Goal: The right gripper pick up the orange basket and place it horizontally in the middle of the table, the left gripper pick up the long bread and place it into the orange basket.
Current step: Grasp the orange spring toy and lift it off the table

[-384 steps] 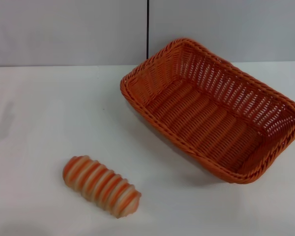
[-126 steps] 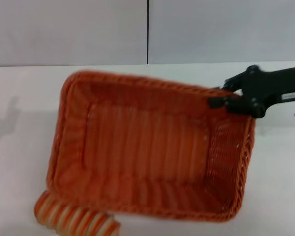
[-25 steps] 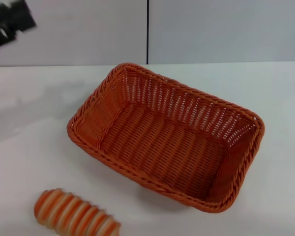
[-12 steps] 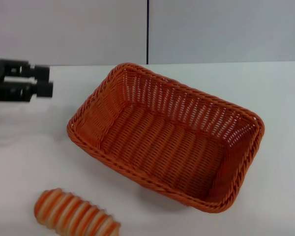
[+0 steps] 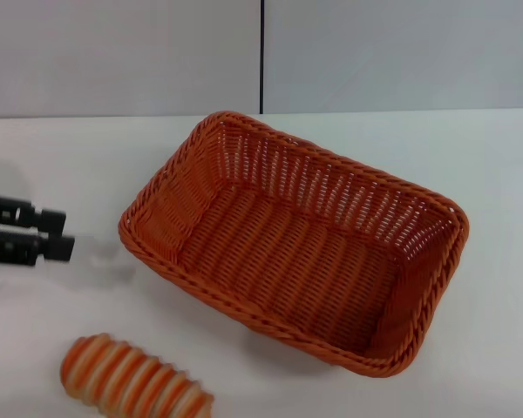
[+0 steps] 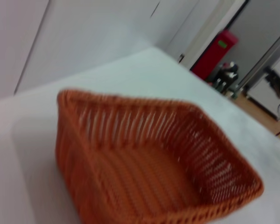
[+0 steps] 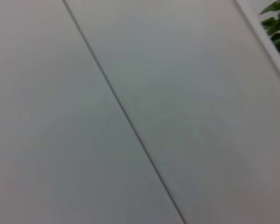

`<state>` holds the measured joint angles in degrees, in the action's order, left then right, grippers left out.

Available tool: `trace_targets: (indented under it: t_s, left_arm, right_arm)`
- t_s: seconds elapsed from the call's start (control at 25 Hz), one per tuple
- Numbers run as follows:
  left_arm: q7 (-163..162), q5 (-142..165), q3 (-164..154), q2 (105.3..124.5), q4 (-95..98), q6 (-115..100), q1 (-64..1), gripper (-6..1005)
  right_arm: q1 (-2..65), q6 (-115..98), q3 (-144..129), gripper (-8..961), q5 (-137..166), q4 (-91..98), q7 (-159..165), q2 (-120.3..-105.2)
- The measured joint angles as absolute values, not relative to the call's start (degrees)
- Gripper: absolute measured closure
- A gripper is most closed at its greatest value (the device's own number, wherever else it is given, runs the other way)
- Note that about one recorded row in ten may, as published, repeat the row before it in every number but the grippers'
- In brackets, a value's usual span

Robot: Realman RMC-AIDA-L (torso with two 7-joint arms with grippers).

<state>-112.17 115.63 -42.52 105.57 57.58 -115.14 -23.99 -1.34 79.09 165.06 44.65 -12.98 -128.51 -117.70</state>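
The orange basket point(image 5: 296, 239) rests empty on the white table point(image 5: 497, 174) near its middle, its long side running at a slant from far left to near right. It fills the left wrist view too, as the orange basket point(image 6: 144, 158). The long bread point(image 5: 132, 383), striped orange and cream, lies at the table's front left, partly cut off by the picture's edge. My left gripper point(image 5: 67, 233) hovers at the far left, beyond the bread and left of the basket, open with nothing between its fingers. The right gripper is out of view.
A light grey wall point(image 5: 122, 52) with a dark vertical seam point(image 5: 261, 52) stands behind the table. The right wrist view shows that wall point(image 7: 186, 93) and some green leaves. Past the table's far corner the left wrist view shows a red object point(image 6: 217, 51).
My left gripper has come down from the upper left to just left of the basket, nearer the bread. The basket, carried from the right earlier, has stayed put in the last second.
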Motion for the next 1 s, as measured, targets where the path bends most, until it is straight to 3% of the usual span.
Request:
trace_targets:
  t_s: [0.28,0.4,0.52,1.0]
  left_arm:
    - [-111.08,127.27,-42.11,108.32,56.41,-113.85,-22.83,418]
    - [-111.08,127.27,-42.11,108.32,56.41,-113.85,-22.83,418]
    - [-109.81,132.27,-42.03,109.97,55.19,-111.25,-22.56,419]
    - [-107.72,136.39,-42.18,111.01,51.46,-107.73,-22.02,420]
  right_arm:
    - [-0.32,76.79,165.06,272,43.85,-12.92,-128.51,-117.68]
    - [0.25,76.64,165.06,272,43.82,-12.71,-128.51,-117.68]
    - [0.43,76.63,165.06,273,43.80,-12.47,-128.51,-117.67]
    - [0.47,76.75,164.77,273,44.09,-12.44,-128.28,-117.50]
